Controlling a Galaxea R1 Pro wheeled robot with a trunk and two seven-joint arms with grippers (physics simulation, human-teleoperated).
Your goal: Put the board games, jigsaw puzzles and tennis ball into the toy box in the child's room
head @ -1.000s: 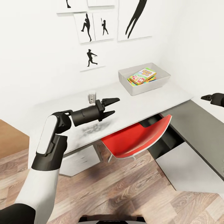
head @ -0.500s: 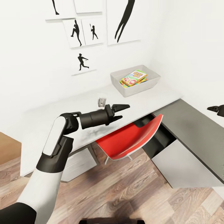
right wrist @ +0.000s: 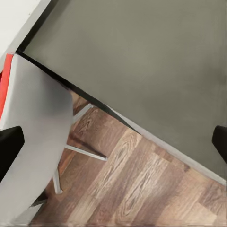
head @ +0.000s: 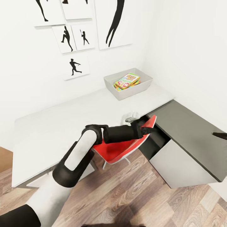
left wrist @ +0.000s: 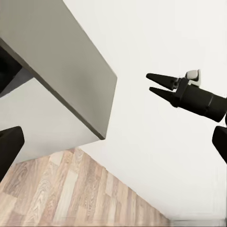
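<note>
puzzles under SKIP BO box [head: 127, 80]: mostly hidden | right gripper [head: 220, 135]: cut by head view's edge

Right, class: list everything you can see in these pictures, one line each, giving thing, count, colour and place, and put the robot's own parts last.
toy box: one, pale grey, far end of the table.
SKIP BO board game: one, white-green-red, lying in the toy box on top of other bright pieces.
table: one, light grey top, along the white wall.
chair: one, red, pushed under the table.
cabinet: one, dark grey top, beside the table.
baseball-player prints: several, black on white, on the wall.
floor: wood planks.
left gripper: black, open, over the chair.
right gripper: black, open, against the white wall.
</note>
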